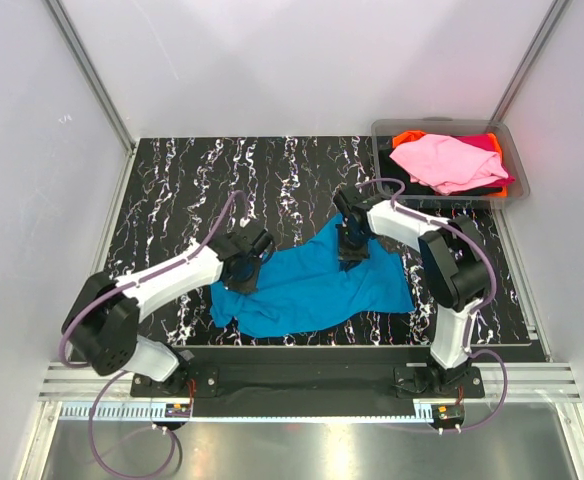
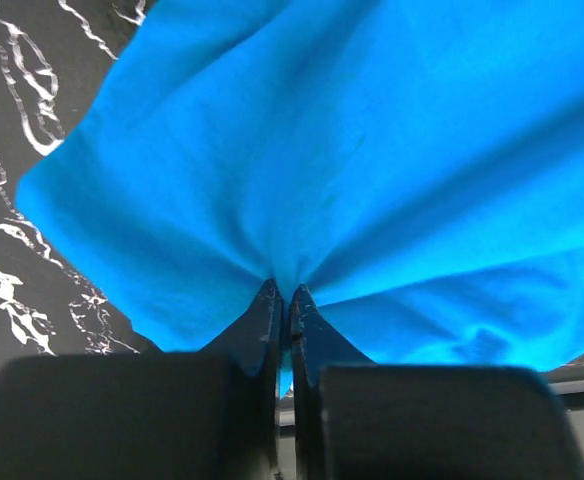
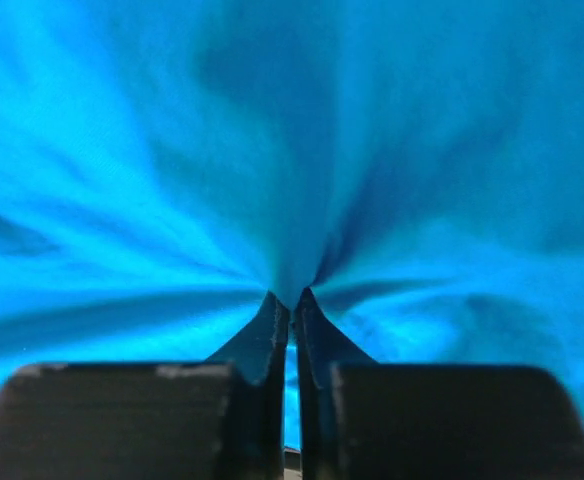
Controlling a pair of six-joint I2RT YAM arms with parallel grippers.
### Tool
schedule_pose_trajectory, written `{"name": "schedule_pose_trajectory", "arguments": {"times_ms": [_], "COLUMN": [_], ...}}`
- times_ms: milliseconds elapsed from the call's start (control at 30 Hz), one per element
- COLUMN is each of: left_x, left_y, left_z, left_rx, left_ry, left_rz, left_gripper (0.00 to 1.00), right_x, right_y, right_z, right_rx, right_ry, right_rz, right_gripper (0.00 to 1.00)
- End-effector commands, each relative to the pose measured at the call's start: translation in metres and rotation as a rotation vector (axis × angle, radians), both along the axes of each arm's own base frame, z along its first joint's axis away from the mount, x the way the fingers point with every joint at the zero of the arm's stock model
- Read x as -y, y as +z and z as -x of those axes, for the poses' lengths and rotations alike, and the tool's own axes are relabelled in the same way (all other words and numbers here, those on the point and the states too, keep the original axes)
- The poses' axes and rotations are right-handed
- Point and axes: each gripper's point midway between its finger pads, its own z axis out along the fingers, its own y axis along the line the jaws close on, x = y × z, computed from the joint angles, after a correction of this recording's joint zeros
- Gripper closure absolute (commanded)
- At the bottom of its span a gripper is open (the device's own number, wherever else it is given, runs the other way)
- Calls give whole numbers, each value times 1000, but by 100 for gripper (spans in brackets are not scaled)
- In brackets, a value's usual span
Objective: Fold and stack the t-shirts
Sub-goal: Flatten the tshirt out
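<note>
Top camera looks steeply down from above and behind the 6 o'clock edge of the counter [image 1: 172,190], framing all of it. Wrist cameras sight along the left pincer [image 2: 284,296] and right pincer [image 3: 290,298], close against the turquoise t-shirt [image 1: 312,288], which all three views share and which fills the right wrist's frame.

Left arm [image 1: 172,275], right arm [image 1: 412,222] inward; both jaws tightly together.
</note>
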Motion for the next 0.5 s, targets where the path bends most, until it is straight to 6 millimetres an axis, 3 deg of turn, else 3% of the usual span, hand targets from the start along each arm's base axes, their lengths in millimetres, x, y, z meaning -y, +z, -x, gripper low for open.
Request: {"name": "schedule_pose_trajectory", "arguments": {"times_ms": [0, 167, 267, 300, 333, 367, 400, 467], "left_x": [-1, -10, -13, -16, -17, -17, -17, -15], "left_y": [41, 100, 157, 182, 200, 228, 254, 295], "left_z": [-20, -18, -9, -1, 5, 10, 28, 49], "left_rx": [149, 299, 450, 516, 559, 625, 675, 748], "left_ry": [23, 79, 81, 70, 52, 18, -35, -141], "left_rz": [42, 138, 296, 373, 427, 486, 583, 694], "left_gripper": [100, 100, 100, 100, 100, 100, 100, 100], "right_x": [9, 29, 36, 32, 31, 31, 28, 28], "right_y": [39, 122, 176, 191, 221, 234, 264, 284], "right_z": [-6, 1, 16, 23, 34, 45, 64, 91], "right_rx": [117, 357, 502, 532, 602, 614, 663, 676], "right_ry": [5, -5, 11, 39, 60, 75, 118, 162], "right_rz": [30, -17, -98, -147, -218, -256, -349, -425], "right_gripper": [99, 100, 100, 100, 100, 100, 100, 100]}}
